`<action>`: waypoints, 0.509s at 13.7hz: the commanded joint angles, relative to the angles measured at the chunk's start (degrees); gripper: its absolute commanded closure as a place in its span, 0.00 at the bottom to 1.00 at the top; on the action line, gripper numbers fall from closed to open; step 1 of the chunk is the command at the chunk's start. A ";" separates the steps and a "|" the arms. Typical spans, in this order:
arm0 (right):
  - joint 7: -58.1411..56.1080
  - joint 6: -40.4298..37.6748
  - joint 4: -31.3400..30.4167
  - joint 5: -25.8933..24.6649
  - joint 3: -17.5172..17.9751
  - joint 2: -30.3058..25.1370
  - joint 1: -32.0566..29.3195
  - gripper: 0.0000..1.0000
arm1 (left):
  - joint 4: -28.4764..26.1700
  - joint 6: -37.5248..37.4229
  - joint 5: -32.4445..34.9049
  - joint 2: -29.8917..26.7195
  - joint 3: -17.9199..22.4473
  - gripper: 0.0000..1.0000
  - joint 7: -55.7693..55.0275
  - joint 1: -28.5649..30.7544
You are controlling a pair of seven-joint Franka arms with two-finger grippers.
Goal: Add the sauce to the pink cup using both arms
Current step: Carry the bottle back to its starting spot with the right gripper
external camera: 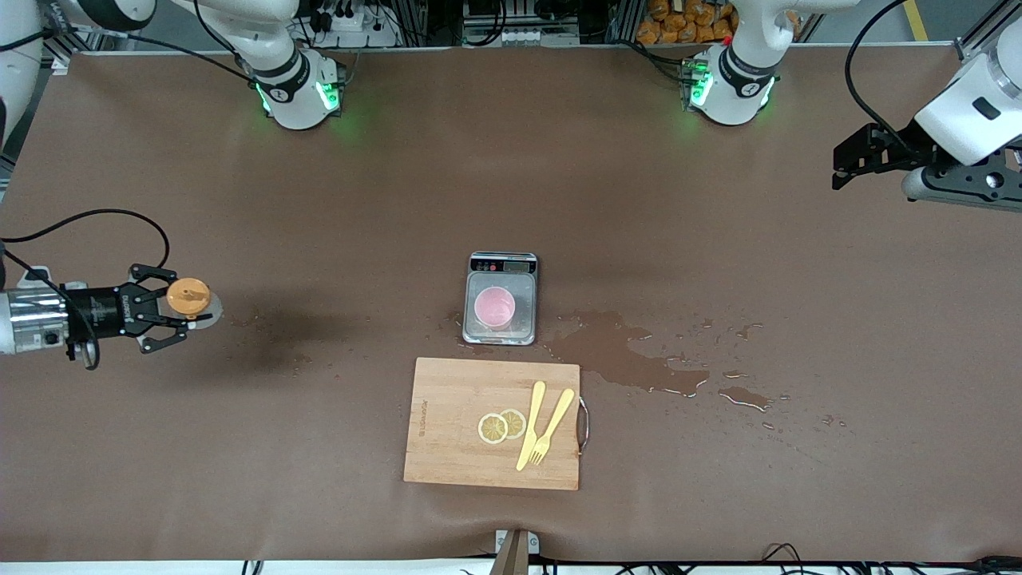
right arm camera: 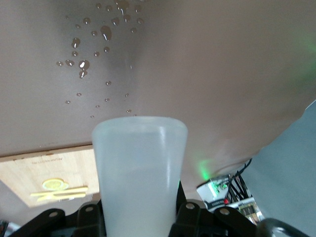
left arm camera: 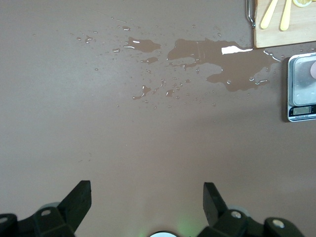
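The right tool point(external camera: 172, 313) hangs over the worktop point(external camera: 319, 208) toward the right arm's end, its fingers closed around the sauce point(external camera: 190, 300), a translucent squeeze bottle whose orange cap faces up toward the front camera; the right wrist view shows the pale bottle body point(right arm camera: 139, 168) clamped between the fingers. The left tool point(external camera: 858, 156) waits over the left arm's end of the worktop, its fingers spread wide with nothing between them, as the left wrist view confirms. The pink cup point(external camera: 494, 307) stands upright on the steel plate of a small scale point(external camera: 501, 299) in the middle of the worktop, well apart from both tools. Nearer the front camera lies a cutting board point(external camera: 455, 423) carrying lemon slices point(external camera: 501, 426) and a yellow knife and fork point(external camera: 544, 425); a spilled puddle point(external camera: 631, 359) spreads beside the scale toward the left arm's end. The step in hand looks like carrying the bottle toward the cup. Next, the bottle must travel over the cup, tip nozzle-down above its mouth and be squeezed, with the left tool probably steadying the cup.
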 commanded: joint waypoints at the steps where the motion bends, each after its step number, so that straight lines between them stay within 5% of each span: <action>1: -5.72 0.78 -3.59 3.27 1.01 0.75 -3.43 0.51 | 1.83 -1.28 1.72 0.97 -0.20 0.00 -0.33 -0.05; 7: -23.39 3.76 -9.91 8.02 1.01 6.82 -9.24 0.51 | 1.83 -1.29 1.63 1.32 -0.11 0.00 -0.33 -0.05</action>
